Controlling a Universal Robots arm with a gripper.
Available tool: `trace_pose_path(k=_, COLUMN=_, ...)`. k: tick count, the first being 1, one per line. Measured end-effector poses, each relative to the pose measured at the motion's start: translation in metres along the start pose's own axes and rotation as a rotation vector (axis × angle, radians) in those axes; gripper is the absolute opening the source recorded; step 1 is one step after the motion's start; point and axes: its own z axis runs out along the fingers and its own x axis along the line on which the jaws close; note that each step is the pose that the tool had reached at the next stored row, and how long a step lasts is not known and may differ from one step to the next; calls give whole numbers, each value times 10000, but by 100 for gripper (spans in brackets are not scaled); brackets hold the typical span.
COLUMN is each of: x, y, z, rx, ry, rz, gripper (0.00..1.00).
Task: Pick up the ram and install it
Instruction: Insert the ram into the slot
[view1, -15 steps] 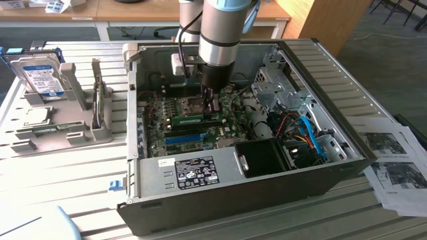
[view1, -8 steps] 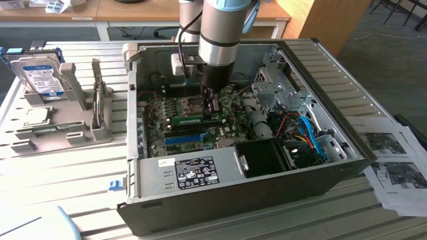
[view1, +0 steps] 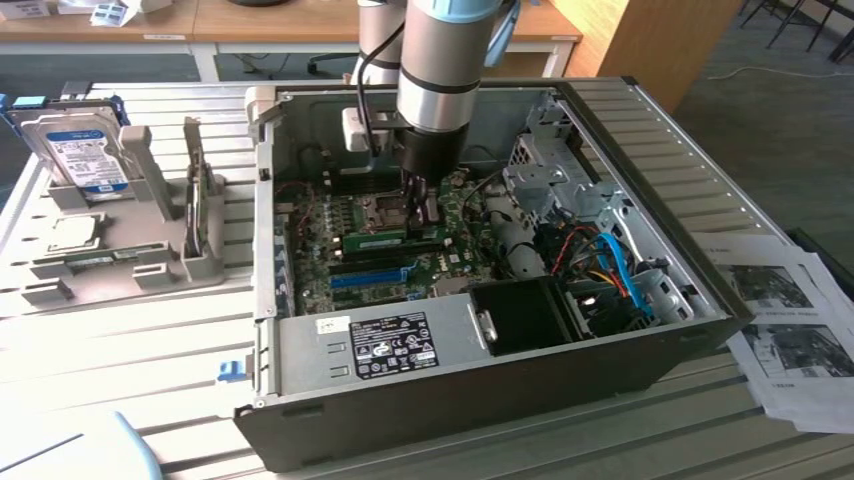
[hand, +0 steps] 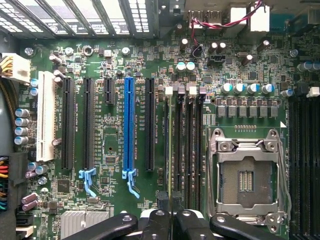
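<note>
A: So, where is the ram (view1: 378, 240) in this scene?

B: It is inside the open computer case (view1: 694, 300). The case lies on its side, probably so the arm can reach the motherboard (hand: 110, 165) from above. The green stick stands on edge along the outermost of a row of black memory slots, between the blue expansion slot (hand: 129, 125) and the processor socket (hand: 247, 175).

A: And the gripper (hand: 170, 210)?

B: Its dark fingers (hand: 161, 201) are clamped on the stick's two flat faces, toward one end. Holding it that way likely keeps the contact edge pointing straight down into the slot.

A: Is it fully seated?

B: That cannot be told. The stick is seen edge-on, and the slot's near end is hidden behind the fingers.
</note>
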Motion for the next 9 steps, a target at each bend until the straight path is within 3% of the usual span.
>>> trace_pose_path(k=9, x=-7, y=0, z=14, rx=-1, ry=0, rz=7, gripper=11)
